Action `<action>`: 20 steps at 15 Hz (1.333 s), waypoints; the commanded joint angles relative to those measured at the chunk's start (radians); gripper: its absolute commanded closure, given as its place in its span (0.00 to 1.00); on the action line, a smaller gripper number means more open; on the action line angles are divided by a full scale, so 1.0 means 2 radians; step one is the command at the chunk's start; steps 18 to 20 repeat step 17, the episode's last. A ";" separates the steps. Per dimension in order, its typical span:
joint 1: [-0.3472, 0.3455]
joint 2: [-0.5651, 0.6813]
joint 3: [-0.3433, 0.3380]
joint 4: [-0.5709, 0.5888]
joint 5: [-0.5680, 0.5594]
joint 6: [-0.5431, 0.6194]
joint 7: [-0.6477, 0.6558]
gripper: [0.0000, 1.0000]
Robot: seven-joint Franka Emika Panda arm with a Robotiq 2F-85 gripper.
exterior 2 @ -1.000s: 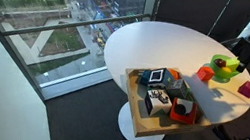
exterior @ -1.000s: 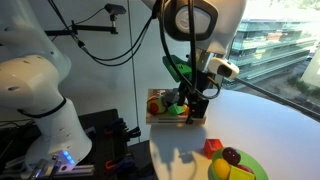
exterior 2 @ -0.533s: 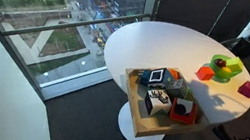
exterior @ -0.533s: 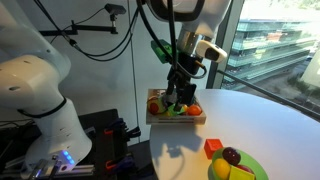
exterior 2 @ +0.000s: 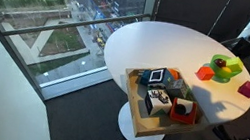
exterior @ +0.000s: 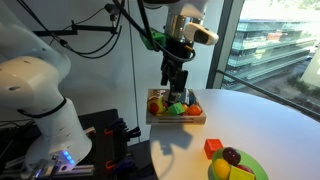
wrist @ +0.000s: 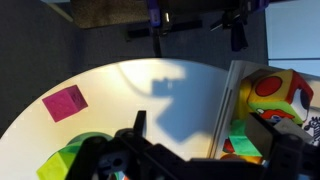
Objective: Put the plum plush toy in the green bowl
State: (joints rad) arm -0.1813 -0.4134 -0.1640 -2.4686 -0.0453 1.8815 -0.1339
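The big round white table (exterior 2: 149, 44) needs no more work, I think: the job looks done. The best move now is to hold the arm high over the flat wooden tray (exterior: 190, 120) of bright toys at the far left. That is well away from the shallow lime-green bowl (exterior: 258, 165) at the near right. The black pincer (exterior: 175, 85) hangs with fingers spread and nothing in them (the wrist view shows the gap best). The small round dark purple plush plum (exterior: 232, 156) sits in the bowl.

The table looks smooth and hard. The tray has low straight walls. The bowl looks like shiny plastic. The plum is soft, so it should not roll.
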 commanded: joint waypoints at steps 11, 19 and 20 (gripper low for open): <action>-0.004 -0.117 0.000 -0.047 -0.013 0.005 0.012 0.00; 0.002 -0.107 -0.003 -0.045 -0.006 0.004 0.006 0.00; 0.002 -0.107 -0.003 -0.045 -0.006 0.004 0.006 0.00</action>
